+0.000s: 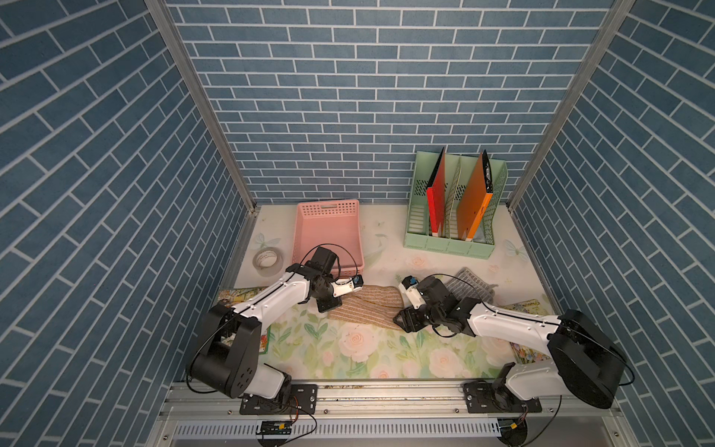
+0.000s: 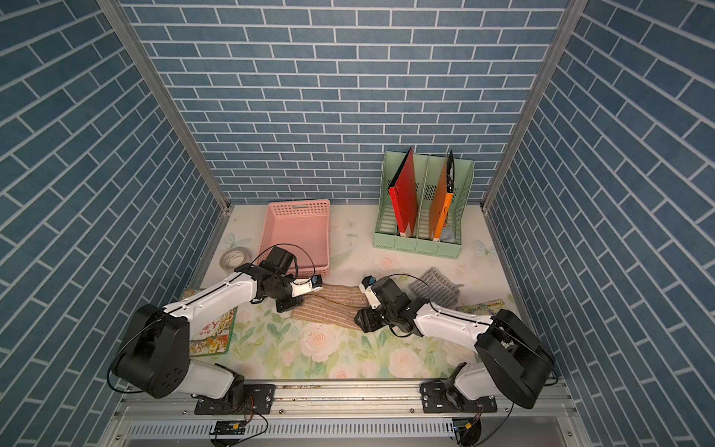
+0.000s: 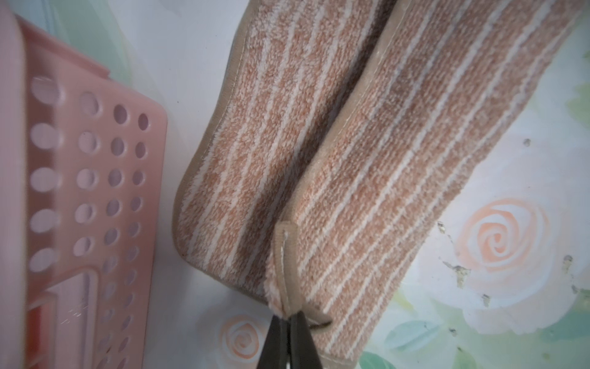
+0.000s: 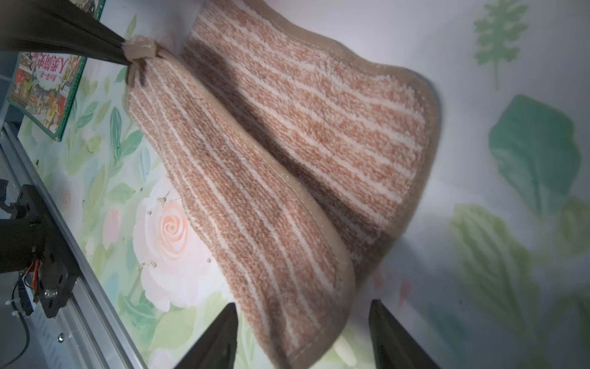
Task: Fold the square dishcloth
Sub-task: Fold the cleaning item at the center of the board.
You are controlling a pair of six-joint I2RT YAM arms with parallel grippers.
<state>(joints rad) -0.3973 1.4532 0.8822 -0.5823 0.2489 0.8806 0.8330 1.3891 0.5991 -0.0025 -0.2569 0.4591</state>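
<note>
On the floral tabletop (image 1: 387,360) the striped dishcloth (image 1: 363,305) lies doubled at centre; the left gripper (image 3: 289,319) is clamped on its 9 o'clock corner; the right gripper (image 4: 303,303) gapes astride the 3 o'clock end, holding nothing; a one-sided pull would likely skew the fold.
</note>
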